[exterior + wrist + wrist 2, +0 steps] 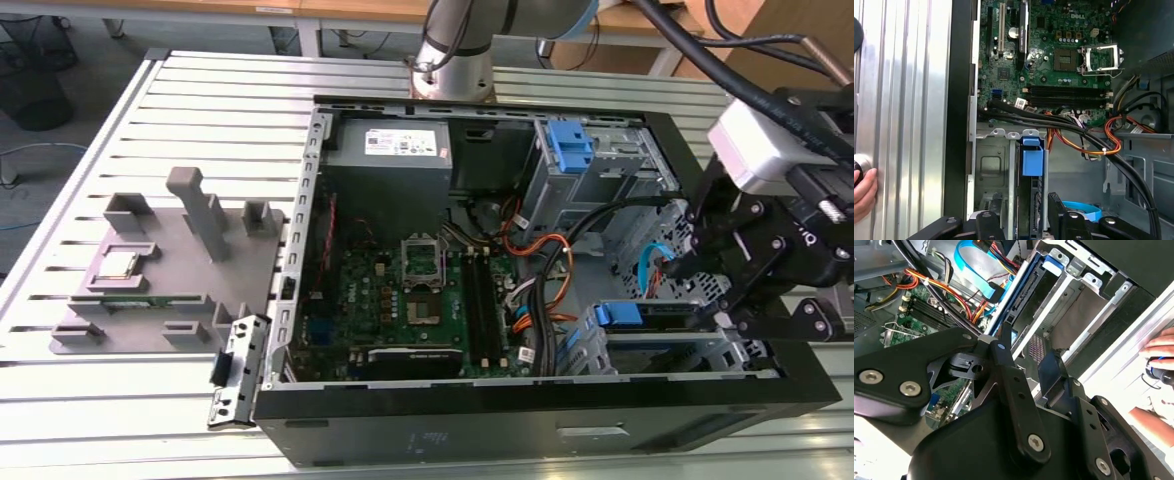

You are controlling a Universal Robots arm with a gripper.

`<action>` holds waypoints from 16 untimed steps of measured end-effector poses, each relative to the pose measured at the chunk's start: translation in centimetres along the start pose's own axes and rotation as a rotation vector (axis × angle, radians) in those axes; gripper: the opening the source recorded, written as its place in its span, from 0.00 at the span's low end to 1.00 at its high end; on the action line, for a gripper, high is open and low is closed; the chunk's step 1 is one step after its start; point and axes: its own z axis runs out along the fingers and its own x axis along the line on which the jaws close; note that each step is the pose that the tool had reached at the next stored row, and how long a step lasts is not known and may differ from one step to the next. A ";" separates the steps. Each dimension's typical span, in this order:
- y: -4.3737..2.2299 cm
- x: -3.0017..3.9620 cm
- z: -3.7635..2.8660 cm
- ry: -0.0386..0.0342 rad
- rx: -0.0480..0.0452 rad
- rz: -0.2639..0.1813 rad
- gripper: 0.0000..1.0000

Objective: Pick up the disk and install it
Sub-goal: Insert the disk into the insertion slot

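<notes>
My gripper (1024,209) stands spread open and holds nothing. One of my fingers (1058,212) is on each side of the disk (1024,292), and in the first wrist view I see a gap on at least one side.

The disk stands on edge just beyond my fingertips, slid into the metal drive cage (989,165). Its blue pull tab (1032,159) pokes out at the end farthest from me. I judge the pickup done and the install at its last stage, with the disk in its slot and seating in question.

Any further motion here calls for staying square to the slot. The cage walls sit close outside both fingers. A flat blue cable (971,267) hangs just off to one side, and a bundle of black cables (1054,122) crosses just past the tab, before the motherboard (1054,60).

I cannot see the disk's label face, its connector end or the bottom of the slot, so I cannot tell whether it is fully home or latched. My own linkage covers much of the near cage in the second wrist view. I also cannot tell whether either pad brushes the blue rail. A person's hand (1161,347) rests on the table outside the computer case (534,430), well away from my fingers.
</notes>
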 end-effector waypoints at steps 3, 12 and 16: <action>0.07 -0.02 0.16 -0.0110 0.0074 -0.001 0.48; 0.06 -0.72 0.53 -0.0148 0.0107 0.027 0.48; 0.06 -0.77 0.54 -0.0148 0.0108 0.027 0.48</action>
